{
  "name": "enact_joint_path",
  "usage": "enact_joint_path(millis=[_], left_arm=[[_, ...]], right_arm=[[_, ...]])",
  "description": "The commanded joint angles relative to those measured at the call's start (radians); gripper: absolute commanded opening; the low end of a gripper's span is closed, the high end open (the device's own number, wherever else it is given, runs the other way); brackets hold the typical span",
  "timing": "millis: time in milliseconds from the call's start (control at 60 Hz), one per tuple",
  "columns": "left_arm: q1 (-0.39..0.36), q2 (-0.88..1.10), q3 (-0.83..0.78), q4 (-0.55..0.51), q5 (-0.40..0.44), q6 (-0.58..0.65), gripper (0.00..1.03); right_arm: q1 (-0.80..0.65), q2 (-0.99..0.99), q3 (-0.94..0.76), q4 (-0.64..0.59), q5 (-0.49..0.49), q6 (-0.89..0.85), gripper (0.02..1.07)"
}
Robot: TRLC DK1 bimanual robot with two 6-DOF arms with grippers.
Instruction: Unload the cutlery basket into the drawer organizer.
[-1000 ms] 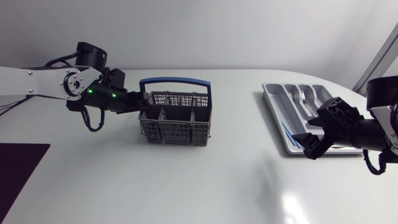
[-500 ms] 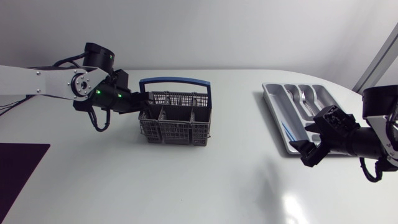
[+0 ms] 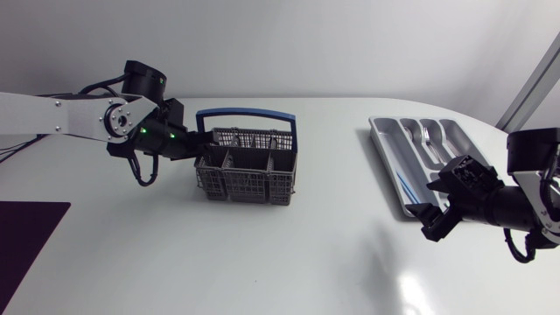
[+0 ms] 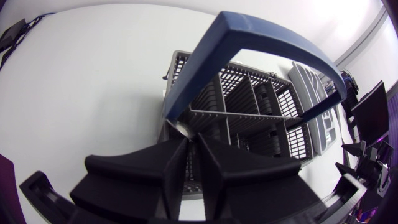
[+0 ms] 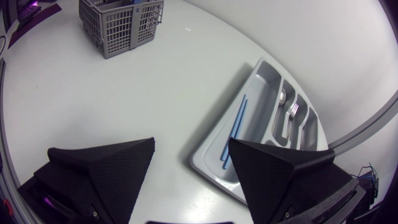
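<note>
- The basket (image 3: 248, 166), grey with a blue carrying handle (image 3: 245, 113), is placed left of the table's middle. Its compartments look mostly empty, with one shiny metal piece seen at the left gripper's tips.
- The left gripper (image 4: 191, 142) is held at the basket's left end, below the carrying handle. Whether anything is pinched by it cannot be told.
- The organizer (image 3: 381, 149) is set well apart, toward the right. Two blue sticks (image 5: 233, 130), one fork (image 5: 293, 112) and what looks like one spoon (image 5: 283, 96) are laid in its slots.
- The right gripper (image 5: 191, 146) is spread wide and empty, just beside the organizer's near end.
- The unloading is judged partly done, with a pick from the basket in hand.
- Next, one piece would have to be gripped, lifted straight up clear of the carrying handle, and carried to a matching slot.
- One basket, one organizer and two grippers are counted.
</note>
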Motion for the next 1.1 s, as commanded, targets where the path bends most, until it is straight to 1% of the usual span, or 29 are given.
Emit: enact_joint_path(millis=[0,200,267,583,767,1083], left_arm=[[-0.005,0.004,-0.019,0.002,-0.007,-0.033,0.11],[-0.012,-0.042,-0.042,0.002,-0.007,-0.031,0.11],[-0.014,-0.058,-0.050,0.002,-0.007,-0.030,0.06],[-0.014,-0.115,-0.090,0.007,-0.008,-0.021,0.06],[-0.012,-0.132,-0.087,0.009,-0.010,-0.018,0.10],[-0.008,-0.169,-0.108,0.007,-0.016,0.001,0.10]], right_arm=[[0.015,-0.025,-0.032,0.010,0.007,0.019,0.88],[0.081,-0.117,-0.036,-0.030,0.023,0.053,0.88],[0.095,-0.123,-0.036,-0.031,0.031,0.059,0.88],[0.104,-0.126,-0.059,-0.030,0.033,0.065,0.88],[0.115,-0.130,-0.061,-0.031,0.043,0.068,0.88],[0.127,-0.140,-0.081,-0.023,0.062,0.068,0.88]])
